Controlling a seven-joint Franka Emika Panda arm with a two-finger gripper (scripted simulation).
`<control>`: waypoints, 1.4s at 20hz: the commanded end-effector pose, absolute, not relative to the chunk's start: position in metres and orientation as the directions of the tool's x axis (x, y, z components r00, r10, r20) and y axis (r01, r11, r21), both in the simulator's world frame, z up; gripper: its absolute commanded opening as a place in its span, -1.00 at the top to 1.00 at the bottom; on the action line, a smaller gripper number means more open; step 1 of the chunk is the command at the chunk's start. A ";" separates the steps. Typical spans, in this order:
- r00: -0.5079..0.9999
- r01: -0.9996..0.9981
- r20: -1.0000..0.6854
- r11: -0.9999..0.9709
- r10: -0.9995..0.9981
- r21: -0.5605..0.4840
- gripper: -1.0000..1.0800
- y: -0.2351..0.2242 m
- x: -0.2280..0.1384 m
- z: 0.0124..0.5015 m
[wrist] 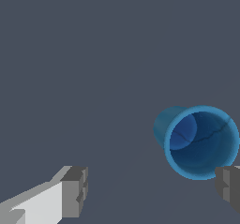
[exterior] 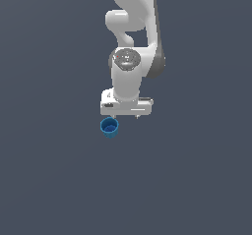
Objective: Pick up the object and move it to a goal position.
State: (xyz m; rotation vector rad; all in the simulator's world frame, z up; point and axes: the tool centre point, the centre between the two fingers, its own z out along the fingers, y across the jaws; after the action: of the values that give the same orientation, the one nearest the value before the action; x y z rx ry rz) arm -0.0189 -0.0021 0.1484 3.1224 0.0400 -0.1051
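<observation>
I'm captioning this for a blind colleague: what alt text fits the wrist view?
A small blue cup with its hollow inside facing the camera sits on a plain dark grey floor. The open end effector shows two grey fingertips spread wide, one right beside the cup's rim, with nothing held between them.

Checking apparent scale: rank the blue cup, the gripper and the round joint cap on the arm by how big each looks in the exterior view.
1. Gripper: widest, its white body spans most.
2. Round joint cap: mid-sized grey disc.
3. Blue cup: smallest.
Their distances from the camera may differ, so this ranks looks, not true size.
</observation>
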 end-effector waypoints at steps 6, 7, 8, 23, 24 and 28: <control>0.997 0.021 -0.078 -1.000 0.020 0.014 -0.23 -0.003 -0.018 0.148; 0.996 0.018 -0.083 -1.000 0.017 0.013 -0.23 -0.003 -0.018 0.147; 0.996 0.016 -0.089 -1.000 0.014 0.011 -0.23 -0.003 -0.017 0.147; 0.958 -0.083 -0.278 -0.996 -0.074 -0.021 -0.23 -0.013 -0.006 0.131; 0.952 -0.092 -0.296 -0.995 -0.081 -0.023 -0.23 -0.015 -0.006 0.129; 0.925 -0.130 -0.364 -0.991 -0.111 -0.029 -0.23 -0.019 -0.003 0.123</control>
State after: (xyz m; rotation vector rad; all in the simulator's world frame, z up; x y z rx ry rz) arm -0.0037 -0.0171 0.1251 3.1365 -0.1747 -0.5430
